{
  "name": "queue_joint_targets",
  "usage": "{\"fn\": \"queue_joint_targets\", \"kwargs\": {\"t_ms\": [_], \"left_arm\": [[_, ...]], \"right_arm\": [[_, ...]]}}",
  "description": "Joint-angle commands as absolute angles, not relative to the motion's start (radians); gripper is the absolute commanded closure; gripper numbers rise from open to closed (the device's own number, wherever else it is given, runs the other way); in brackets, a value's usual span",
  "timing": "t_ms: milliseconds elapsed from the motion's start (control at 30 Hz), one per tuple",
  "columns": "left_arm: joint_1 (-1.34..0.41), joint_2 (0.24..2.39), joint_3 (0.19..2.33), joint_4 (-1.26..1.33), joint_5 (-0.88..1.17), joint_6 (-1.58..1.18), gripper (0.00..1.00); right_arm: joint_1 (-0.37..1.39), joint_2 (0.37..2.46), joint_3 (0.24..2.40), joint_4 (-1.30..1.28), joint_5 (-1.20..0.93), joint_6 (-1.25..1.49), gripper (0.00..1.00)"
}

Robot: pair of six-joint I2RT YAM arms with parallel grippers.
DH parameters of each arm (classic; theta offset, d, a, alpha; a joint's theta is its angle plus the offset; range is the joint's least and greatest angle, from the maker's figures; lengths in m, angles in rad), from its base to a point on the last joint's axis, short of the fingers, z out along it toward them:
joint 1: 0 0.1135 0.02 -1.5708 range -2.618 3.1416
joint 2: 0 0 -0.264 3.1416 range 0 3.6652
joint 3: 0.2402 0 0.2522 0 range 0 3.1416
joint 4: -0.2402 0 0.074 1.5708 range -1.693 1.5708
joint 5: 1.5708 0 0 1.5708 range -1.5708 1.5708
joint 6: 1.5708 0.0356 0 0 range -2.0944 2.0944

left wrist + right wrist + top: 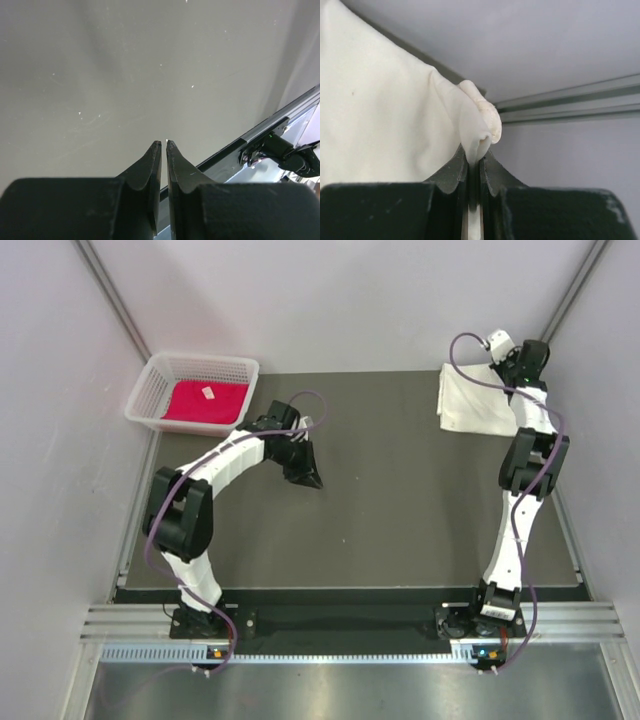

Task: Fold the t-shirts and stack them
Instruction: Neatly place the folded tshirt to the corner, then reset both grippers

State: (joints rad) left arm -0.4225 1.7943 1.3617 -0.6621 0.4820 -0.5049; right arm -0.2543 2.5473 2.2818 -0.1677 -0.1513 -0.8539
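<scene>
Pinching edge of plain cream-white cloth t-shirt (pixel 474 400) at far right corner of dark desk (pixel 400 510), our right hand (pixel 479 156) stayed out of nothing: clamped firm. We judged low, slow pull best. Left hand (pixel 164 146) together, empty. Bright red-magenta t-shirt (pixel 205 402) lay in white plastic mesh basket (pixel 148 392).

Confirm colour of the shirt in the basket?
Shirt is bright red-magenta, small white tag; best in top view.

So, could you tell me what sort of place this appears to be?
Most likely a robotics lab test cell, not a home: plain pale walls box in a dark table, an aluminium rail edges it, and the right gripper pinches a cream t-shirt.
</scene>
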Motion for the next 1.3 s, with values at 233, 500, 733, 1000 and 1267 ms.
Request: {"fn": "queue_joint_targets", "kwargs": {"t_ms": [233, 500, 733, 1000, 1267], "left_arm": [[-0.423, 1.848, 1.442, -0.710, 0.489, -0.463, 0.86], [-0.423, 1.862, 1.445, -0.709, 0.495, -0.457, 0.86], [-0.423, 1.816, 1.414, -0.672, 0.491, -0.483, 0.86], [-0.423, 1.648, 1.293, -0.523, 0.499, -0.574, 0.86], [-0.420, 1.364, 1.059, -0.390, 0.497, -0.699, 0.82]], "right_arm": [[-0.271, 2.623, 2.376, 0.074, -0.304, -0.813, 1.00], [-0.275, 2.649, 2.372, 0.194, -0.241, -0.708, 0.65], [-0.267, 2.544, 2.301, 0.215, -0.014, -0.559, 0.00], [-0.223, 2.225, 2.159, -0.058, 0.121, -0.134, 0.00], [-0.033, 1.800, 1.680, -0.219, 0.008, 0.259, 0.00]]}}
